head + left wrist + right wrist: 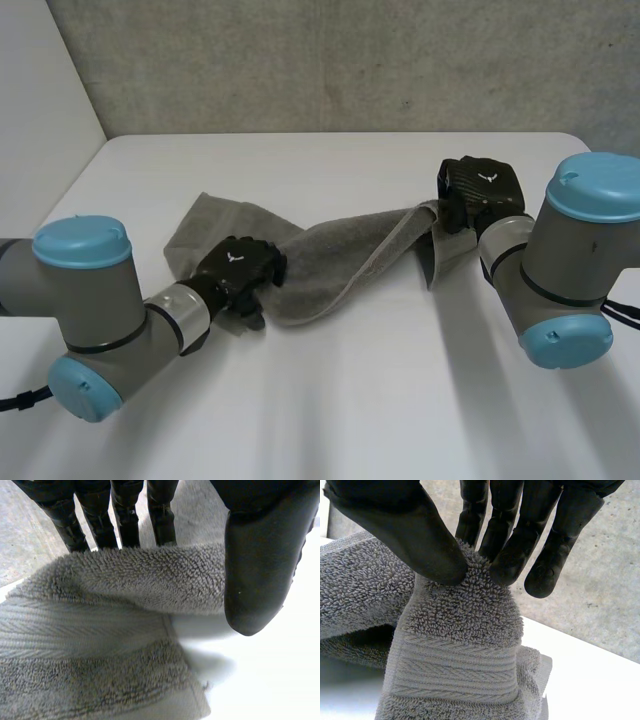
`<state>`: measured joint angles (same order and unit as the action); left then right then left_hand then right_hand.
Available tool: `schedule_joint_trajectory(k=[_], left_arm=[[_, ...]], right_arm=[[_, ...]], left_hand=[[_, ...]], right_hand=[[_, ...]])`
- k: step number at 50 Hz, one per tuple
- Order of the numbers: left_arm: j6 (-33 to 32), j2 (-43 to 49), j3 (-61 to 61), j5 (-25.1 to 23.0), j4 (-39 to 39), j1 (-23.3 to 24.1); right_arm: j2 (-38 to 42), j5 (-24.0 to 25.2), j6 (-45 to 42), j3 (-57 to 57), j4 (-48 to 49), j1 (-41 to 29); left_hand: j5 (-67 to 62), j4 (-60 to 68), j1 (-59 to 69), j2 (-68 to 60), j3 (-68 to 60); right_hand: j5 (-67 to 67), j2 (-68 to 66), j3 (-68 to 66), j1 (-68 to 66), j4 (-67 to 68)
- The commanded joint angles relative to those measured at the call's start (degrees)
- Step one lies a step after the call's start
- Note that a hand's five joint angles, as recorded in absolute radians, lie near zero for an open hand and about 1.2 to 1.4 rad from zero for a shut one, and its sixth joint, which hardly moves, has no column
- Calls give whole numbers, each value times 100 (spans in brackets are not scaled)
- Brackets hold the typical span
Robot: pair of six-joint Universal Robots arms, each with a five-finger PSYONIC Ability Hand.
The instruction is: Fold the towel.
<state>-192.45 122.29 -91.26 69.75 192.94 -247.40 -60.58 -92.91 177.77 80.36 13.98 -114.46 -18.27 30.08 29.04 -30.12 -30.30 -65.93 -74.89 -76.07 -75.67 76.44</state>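
A grey towel (330, 265) lies crumpled in a long band across the white table (350, 400). My left hand (238, 268) rests on its left part. In the left wrist view a raised fold of the towel (150, 580) stands between the straight fingers (125, 515) behind it and the thumb (260, 555) in front, without a clear pinch. My right hand (480, 190) holds the towel's right end lifted off the table. In the right wrist view the thumb (395, 525) and fingertips (505, 565) pinch the top of a towel (460, 630) fold that hangs down from them.
A grey wall (350, 60) runs behind the table's far edge. Bare white tabletop lies in front of the towel and beyond it. Both arms reach in from the near corners.
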Motion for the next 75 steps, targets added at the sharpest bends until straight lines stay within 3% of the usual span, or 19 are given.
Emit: schedule_joint_trajectory(k=[1,9,10,11,12,13,14,23,25,30,39,45,51,53,55,59,65,70,75], left_arm=[[-205,233,91,21,25,60],[-126,454,241,126,464,122],[-65,480,284,144,543,139],[-4,506,337,179,604,157],[-3,506,337,179,605,157],[84,506,372,197,648,157],[198,489,433,223,649,157],[788,-425,619,364,543,-37],[980,-924,636,434,509,-325],[1279,-1986,697,399,263,-642],[1614,-3097,855,110,87,-1222],[1632,-2798,1032,-181,78,-1452],[1535,-1106,1986,-199,-19,-1452],[1509,-812,2271,-181,-19,-1452],[1360,-130,3136,-146,-10,-1452],[1184,287,4055,12,25,-1417],[1192,454,5460,390,568,-1425],[1184,235,5366,346,1209,-1417],[1175,111,4673,329,1308,-1478]], right_arm=[[-15,1,73,23,-1,3],[-15,9,91,50,-18,-15],[-24,9,91,58,-27,-15],[-33,1,108,67,-44,-15],[-33,1,109,67,-44,-15],[-50,1,143,67,-53,-6],[-77,1,187,67,-62,3],[-727,238,179,-65,-343,29],[-956,440,82,-153,-545,29],[-1894,1291,-601,-801,-1737,64],[-2389,1741,-1702,-1770,-3033,240],[-1416,1662,-2807,-2462,-3507,161],[-429,1354,-3433,-3211,-3367,-15],[280,1039,-3617,-3972,-2904,-233],[527,951,-3635,-4324,-2605,-287],[1020,853,-3601,-5247,-1534,-331],[1048,827,-3495,-5856,-538,-419],[899,906,-3407,-5769,-484,-559],[793,976,-3425,-5253,-772,-569]], left_hand=[[358,-539,-435,543,561],[39,-220,-116,225,242],[-1027,845,949,-841,-824],[-3053,2871,2975,-2867,-2850],[-3073,2891,2995,-2887,-2870],[-5071,4890,4994,-4886,-4868],[-5172,4991,5095,-4987,-4969],[-5173,4992,5096,-4988,-4970],[-5173,4992,5096,-4988,-4970],[-5173,4992,5096,-4988,-4970],[-5173,4992,5096,-4988,-4970],[-5173,4992,5096,-4988,-4970],[-5173,4992,5096,-4988,-4970],[-5173,4992,5096,-4988,-4970],[-5173,4992,5096,-4988,-4970],[-5173,4992,5096,-4988,-4970],[-5173,4992,5096,-4988,-4970],[-5173,4992,5096,-4988,-4970],[-5173,4992,5096,-4988,-4970]], right_hand=[[-407,-511,-393,-433,356],[-407,-511,-393,-433,356],[-407,-511,-393,-433,356],[-407,-511,-393,-433,356],[-407,-511,-393,-433,356],[-407,-511,-393,-433,356],[-407,-511,-393,-433,356],[-407,-511,-393,-433,356],[-407,-511,-393,-433,356],[-407,-511,-393,-433,356],[-407,-511,-393,-433,356],[-407,-511,-393,-433,356],[-407,-511,-393,-433,356],[-407,-511,-393,-433,356],[-407,-511,-393,-433,356],[-407,-511,-393,-433,356],[-407,-511,-393,-433,356],[-407,-511,-393,-433,356],[-407,-511,-393,-433,356]])
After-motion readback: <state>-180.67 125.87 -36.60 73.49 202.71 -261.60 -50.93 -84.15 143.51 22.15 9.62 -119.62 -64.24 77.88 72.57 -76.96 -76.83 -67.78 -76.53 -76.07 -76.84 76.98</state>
